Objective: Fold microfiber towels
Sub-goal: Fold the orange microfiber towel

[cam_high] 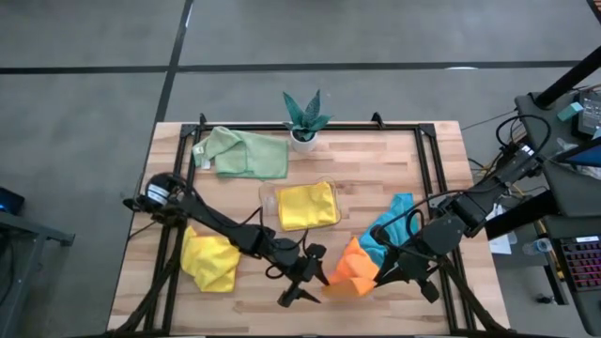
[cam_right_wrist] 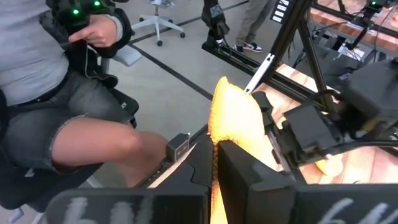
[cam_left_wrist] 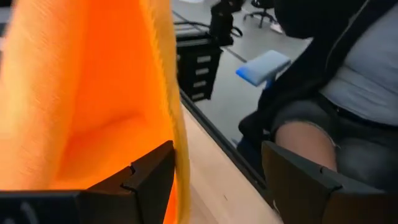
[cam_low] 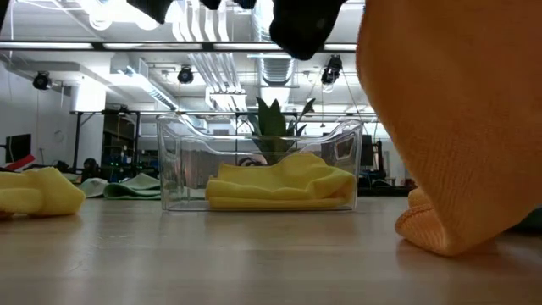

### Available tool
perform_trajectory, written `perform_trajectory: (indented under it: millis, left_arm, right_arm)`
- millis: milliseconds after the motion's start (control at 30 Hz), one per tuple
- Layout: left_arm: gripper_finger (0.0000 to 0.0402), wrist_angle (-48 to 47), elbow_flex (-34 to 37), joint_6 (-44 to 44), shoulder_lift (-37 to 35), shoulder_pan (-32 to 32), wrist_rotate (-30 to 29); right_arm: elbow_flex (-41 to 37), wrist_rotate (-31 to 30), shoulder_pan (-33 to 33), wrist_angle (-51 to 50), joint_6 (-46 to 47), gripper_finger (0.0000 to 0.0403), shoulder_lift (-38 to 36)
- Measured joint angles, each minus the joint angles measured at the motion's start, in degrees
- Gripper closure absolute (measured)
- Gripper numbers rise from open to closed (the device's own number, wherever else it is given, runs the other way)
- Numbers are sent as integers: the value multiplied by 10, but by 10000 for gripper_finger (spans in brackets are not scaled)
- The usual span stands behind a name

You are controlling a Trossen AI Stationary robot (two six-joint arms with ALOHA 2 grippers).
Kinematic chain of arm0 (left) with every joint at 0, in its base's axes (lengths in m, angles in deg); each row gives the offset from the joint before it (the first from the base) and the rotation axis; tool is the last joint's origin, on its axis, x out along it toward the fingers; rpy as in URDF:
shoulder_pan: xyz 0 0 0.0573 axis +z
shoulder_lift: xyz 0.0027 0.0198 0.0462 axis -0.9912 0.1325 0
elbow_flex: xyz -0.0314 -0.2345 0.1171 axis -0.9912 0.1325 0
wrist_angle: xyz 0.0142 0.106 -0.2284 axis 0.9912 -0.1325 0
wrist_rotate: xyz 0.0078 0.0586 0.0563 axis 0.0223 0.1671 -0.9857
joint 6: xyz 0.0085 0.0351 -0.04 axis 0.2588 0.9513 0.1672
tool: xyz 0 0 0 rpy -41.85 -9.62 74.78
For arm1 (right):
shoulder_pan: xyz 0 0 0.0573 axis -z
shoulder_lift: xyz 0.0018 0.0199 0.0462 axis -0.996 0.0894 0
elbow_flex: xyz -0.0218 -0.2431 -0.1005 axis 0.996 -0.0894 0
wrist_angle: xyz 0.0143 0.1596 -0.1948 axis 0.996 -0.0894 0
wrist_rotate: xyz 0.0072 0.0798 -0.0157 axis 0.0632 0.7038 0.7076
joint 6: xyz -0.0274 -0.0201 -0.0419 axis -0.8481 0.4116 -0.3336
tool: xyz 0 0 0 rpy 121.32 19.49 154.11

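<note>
An orange towel [cam_high: 352, 268] hangs near the table's front edge, with my right gripper [cam_right_wrist: 216, 149] shut on it. Its lower end [cam_low: 440, 237] rests on the wood. My left gripper [cam_left_wrist: 217, 186] stands open just left of it [cam_high: 310, 277]; the towel's hanging edge [cam_left_wrist: 177, 124] drops between the fingers, close to one of them. A teal-blue towel [cam_high: 392, 225] lies crumpled behind the orange one. A yellow towel [cam_high: 208, 263] lies bunched at the front left. A pale green towel [cam_high: 242, 153] lies at the far left. Another yellow towel [cam_high: 306, 205] lies folded in the clear tray. My right gripper pinches an upper edge of the orange towel [cam_right_wrist: 214, 163] between its two fingers; one layer or several, I cannot tell. The fingers come from the table's right, slanting slightly down. The towel hangs slack below them, its lower end on the table. Whether my left gripper touches the towel's edge, I cannot tell.
The clear plastic tray [cam_high: 268, 194] stands mid-table, and a small potted plant [cam_high: 305, 120] stands at the far edge. A black frame [cam_high: 427, 160] runs around the tabletop. A seated person [cam_right_wrist: 62, 93] is close beside the table.
</note>
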Motion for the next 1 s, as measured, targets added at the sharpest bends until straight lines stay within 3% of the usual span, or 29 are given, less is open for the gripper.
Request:
perform_trajectory:
  millis: [167,300,433,600,733,867,1000]
  left_arm:
    - [178,7,1,-14,8,1,-74]
    - [178,20,0,-14,20,1,-78]
    - [178,33,-3,-28,56,-3,-78]
    - [191,60,-11,-52,97,-3,-78]
    - [239,59,-4,-59,97,-4,-82]
    - [316,58,1,-59,79,-5,-82]
    - [391,-11,1,-79,43,-6,-83]
  right_arm:
    - [0,0,0,2,0,394,0]
    - [0,-8,0,2,0,394,0]
    - [0,-58,0,3,5,394,0]
    - [0,-61,0,3,5,394,0]
    - [0,-60,0,2,15,394,0]
    - [0,-61,0,-3,15,394,0]
    - [0,-60,-1,-7,16,394,-2]
